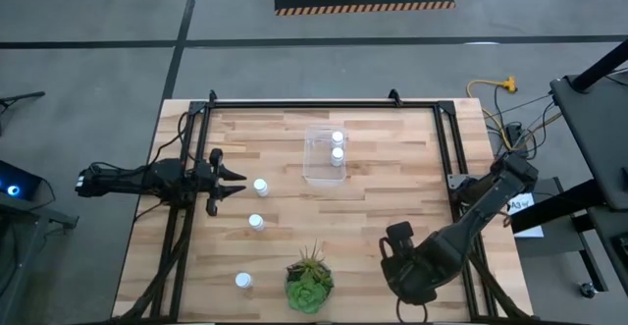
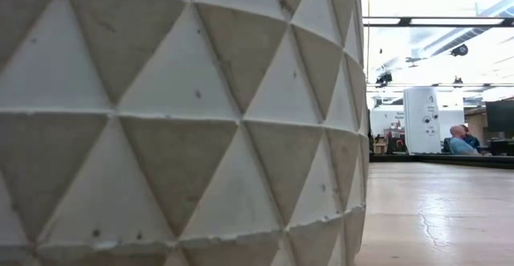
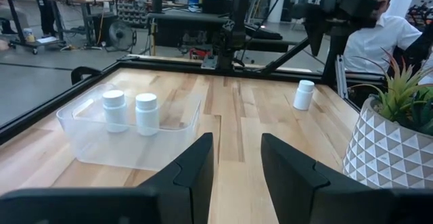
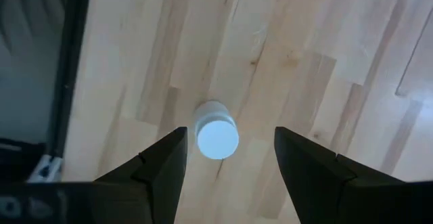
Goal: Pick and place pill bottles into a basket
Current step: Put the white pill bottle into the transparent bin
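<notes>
The clear basket (image 1: 312,158) stands at the table's far middle with two white pill bottles (image 1: 338,145) upright inside it, also seen in the left wrist view (image 3: 146,113). Three more bottles (image 1: 260,186) (image 1: 256,222) (image 1: 243,281) stand on the wood left of centre. My right gripper (image 4: 230,143) hangs open near the table's near right corner, pointing down. One upright bottle (image 4: 218,138) stands on the table below the gap between its fingers, apart from them. My left gripper (image 3: 237,149) waits level at the table's left, its fingers a little apart with nothing between them.
A green spiky plant (image 1: 309,284) in a white faceted pot (image 2: 161,121) stands at the near edge and fills most of the low view. Black frame rails (image 1: 446,158) run along the table's edges. A person (image 3: 379,28) sits beyond the table's right side.
</notes>
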Motion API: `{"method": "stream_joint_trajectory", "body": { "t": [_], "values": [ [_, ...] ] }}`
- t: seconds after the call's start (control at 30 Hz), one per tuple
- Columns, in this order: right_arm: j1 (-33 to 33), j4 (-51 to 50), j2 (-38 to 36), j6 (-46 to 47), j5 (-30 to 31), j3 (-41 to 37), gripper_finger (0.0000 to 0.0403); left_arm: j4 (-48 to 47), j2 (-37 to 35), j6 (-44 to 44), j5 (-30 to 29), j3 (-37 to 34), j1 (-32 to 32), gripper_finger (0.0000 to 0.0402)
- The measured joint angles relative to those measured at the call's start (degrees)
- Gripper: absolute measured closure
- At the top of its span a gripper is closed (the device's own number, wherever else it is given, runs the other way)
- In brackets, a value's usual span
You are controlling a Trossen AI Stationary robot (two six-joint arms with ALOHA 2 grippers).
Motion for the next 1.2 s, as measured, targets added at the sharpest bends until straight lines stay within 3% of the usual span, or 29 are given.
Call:
{"method": "stream_joint_trajectory", "body": {
  "t": [0.27,0.83,1.2],
  "values": [
    [1.8,0.4,-4.9,3.9,0.4,-2.2,0.0193,0.0,0.1,0.0,0.0,0.0,0.0,0.0295],
    [1.8,7.8,-15.8,5.2,-0.1,-16.7,0.0193,0.0,0.1,0.0,0.0,0.0,0.0,0.0295],
    [0.9,8.1,-15.1,3.7,-0.1,-17.4,0.0193,0.0,0.1,0.0,0.0,0.0,0.0,0.0295]
  ]
}}
